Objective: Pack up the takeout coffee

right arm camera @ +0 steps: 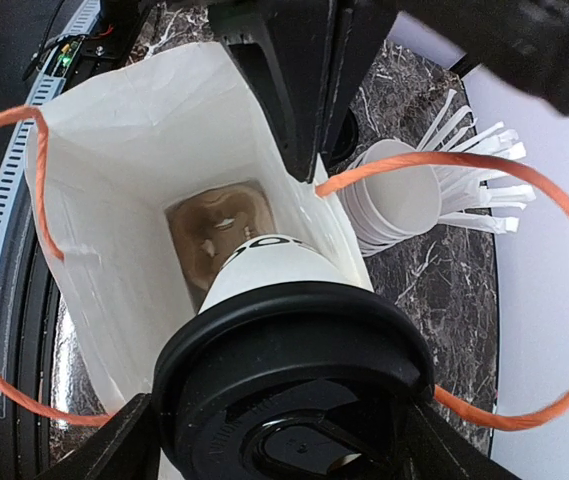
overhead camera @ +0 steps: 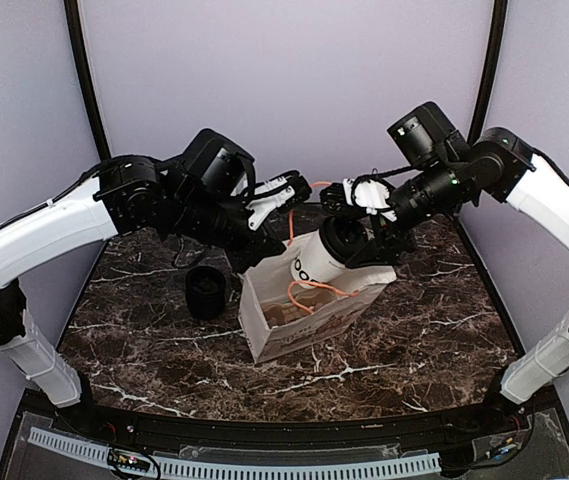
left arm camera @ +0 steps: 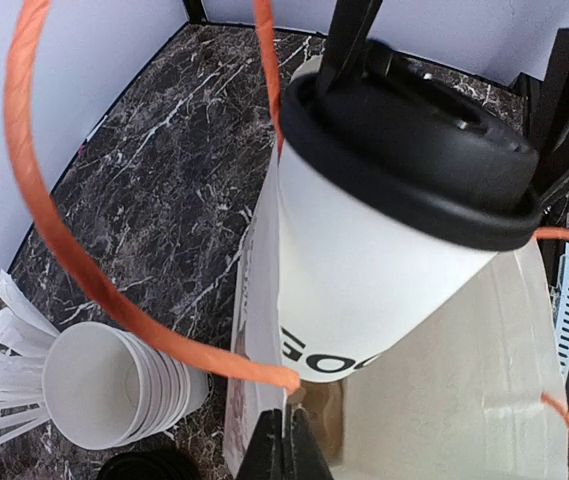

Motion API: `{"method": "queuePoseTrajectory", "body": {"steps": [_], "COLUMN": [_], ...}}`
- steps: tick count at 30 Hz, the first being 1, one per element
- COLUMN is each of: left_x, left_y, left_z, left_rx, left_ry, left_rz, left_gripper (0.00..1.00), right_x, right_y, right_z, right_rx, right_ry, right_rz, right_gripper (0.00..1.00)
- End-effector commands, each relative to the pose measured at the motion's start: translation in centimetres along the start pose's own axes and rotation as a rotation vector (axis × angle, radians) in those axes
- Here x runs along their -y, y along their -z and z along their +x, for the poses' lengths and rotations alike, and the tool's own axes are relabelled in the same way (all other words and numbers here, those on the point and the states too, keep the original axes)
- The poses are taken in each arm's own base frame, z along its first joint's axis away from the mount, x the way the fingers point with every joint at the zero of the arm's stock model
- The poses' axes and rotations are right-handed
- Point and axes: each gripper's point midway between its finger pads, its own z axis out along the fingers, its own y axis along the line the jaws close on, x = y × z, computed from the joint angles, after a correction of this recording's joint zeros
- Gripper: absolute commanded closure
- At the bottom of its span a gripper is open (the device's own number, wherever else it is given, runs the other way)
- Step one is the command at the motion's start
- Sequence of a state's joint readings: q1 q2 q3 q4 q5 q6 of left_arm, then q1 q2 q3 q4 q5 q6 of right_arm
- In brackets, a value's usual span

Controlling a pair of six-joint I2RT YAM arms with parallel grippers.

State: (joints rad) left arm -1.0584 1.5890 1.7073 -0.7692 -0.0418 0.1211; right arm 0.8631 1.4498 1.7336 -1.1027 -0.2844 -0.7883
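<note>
Open-mouthed bag (right arm camera: 114, 200) beneath takeout coffee (right arm camera: 264, 262) (orange handles (right arm camera: 40, 180) alongside)

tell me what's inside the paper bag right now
A brown insert lies on the floor of the paper bag, and the tilted takeout coffee hangs with its base below the rim. The cup hides part of the floor, so anything under it cannot be seen.

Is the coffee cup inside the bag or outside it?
Partly inside: the tilted cup has its base down in the bag, lid near the rim.

We see pale lilac walls (overhead camera: 284, 80) and black corner posts (overhead camera: 82, 70) around a dark, white-veined marble bench (overhead camera: 414, 330), evenly lit.
</note>
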Motion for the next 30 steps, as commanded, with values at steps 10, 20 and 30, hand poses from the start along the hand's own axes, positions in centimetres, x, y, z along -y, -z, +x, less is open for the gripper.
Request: {"method": "queuePoseTrajectory", "body": {"steps": [10, 20, 30], "left_x": [0.5, -0.5, -4.9], "left_y": [1.5, 4.2, 4.2], "left_z": [-1.9, -2.0, -1.2], "left_rx": [0.151, 0.235, 0.284], "left_ry": [-0.024, 0.022, 0.179], "left_rz": [0.022, -0.032, -0.100], "left_gripper": [0.99, 0.36, 0.20], "right_x": [-2.1, -5.7, -4.0], "right_y": [-3.5, -3.9, -3.8], "right_z": [-1.2, 0.1, 3.3], "right_rx": [-0.072, -0.147, -0.281], "right_ry": [0.137, 0.191, 0.203], "right_rz": [-0.016, -0.056, 0.090], "right_gripper": [0.27, 0.27, 0.27]}}
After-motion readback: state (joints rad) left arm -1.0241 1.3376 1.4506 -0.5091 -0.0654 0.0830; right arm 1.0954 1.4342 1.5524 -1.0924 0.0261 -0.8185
